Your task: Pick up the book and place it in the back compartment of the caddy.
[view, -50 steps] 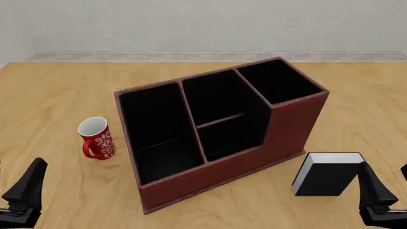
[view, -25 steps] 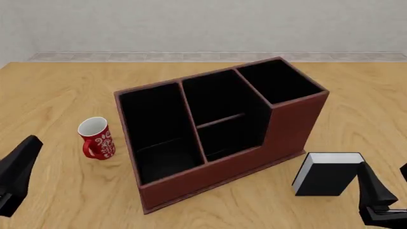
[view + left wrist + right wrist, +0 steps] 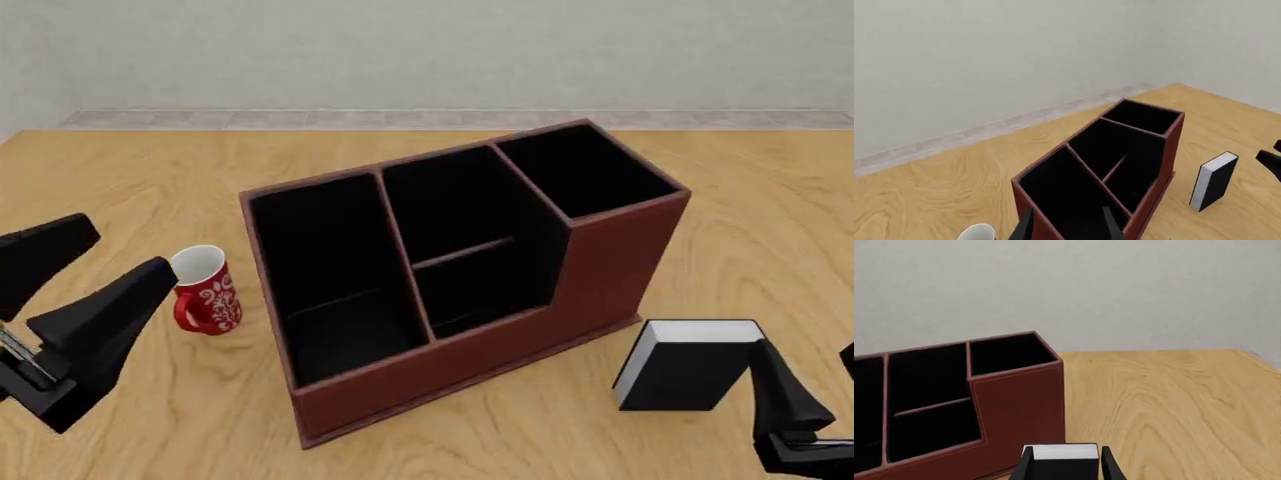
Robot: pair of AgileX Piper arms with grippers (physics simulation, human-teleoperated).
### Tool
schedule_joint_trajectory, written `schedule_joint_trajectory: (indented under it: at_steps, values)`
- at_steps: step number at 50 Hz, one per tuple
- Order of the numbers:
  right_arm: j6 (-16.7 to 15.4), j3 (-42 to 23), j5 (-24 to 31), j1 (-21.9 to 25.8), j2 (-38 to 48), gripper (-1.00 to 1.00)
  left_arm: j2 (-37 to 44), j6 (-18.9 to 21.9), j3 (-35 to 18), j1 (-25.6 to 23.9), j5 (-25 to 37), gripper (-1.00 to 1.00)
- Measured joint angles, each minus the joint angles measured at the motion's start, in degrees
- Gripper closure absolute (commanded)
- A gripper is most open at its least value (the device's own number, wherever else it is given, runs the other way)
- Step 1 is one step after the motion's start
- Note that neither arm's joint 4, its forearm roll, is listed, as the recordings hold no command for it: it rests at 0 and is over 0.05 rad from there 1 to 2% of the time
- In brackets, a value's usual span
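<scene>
The black book (image 3: 687, 365) stands upright on the table, white page edges on top, in front of the caddy's right end. In the right wrist view the book (image 3: 1057, 461) shows between the tips of my open right gripper (image 3: 1066, 466), not clamped. That right gripper (image 3: 811, 395) sits low just right of the book. The reddish-brown caddy (image 3: 534, 335) stands mid-table; its back compartment (image 3: 454, 205) lies behind the thin cross divider in the middle section. My left gripper (image 3: 127, 252) hovers open and empty left of the caddy.
A red-and-white mug (image 3: 203, 290) stands just left of the caddy, close under the left fingers (image 3: 114, 310). The caddy's tall right slot (image 3: 581, 170) and long left slot (image 3: 327, 265) flank the split section. A pale wall runs along the table's far edge.
My left gripper has risen from the bottom left corner and swung forward and right, toward the mug and caddy. The right gripper and the book have stayed put.
</scene>
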Motion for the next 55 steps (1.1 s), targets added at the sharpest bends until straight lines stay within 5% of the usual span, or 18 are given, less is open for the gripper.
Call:
schedule_joint_trajectory:
  at_steps: [25, 55]
  values:
    - [0.3, 0.0, 0.0, 0.0, 0.1, -1.00, 16.6, 0.2, -6.0, -13.8, -7.5, -1.00]
    - [0.3, 0.0, -0.3, 0.0, 0.4, -1.00, 32.4, -2.0, -12.7, -23.1, -11.5, -1.00]
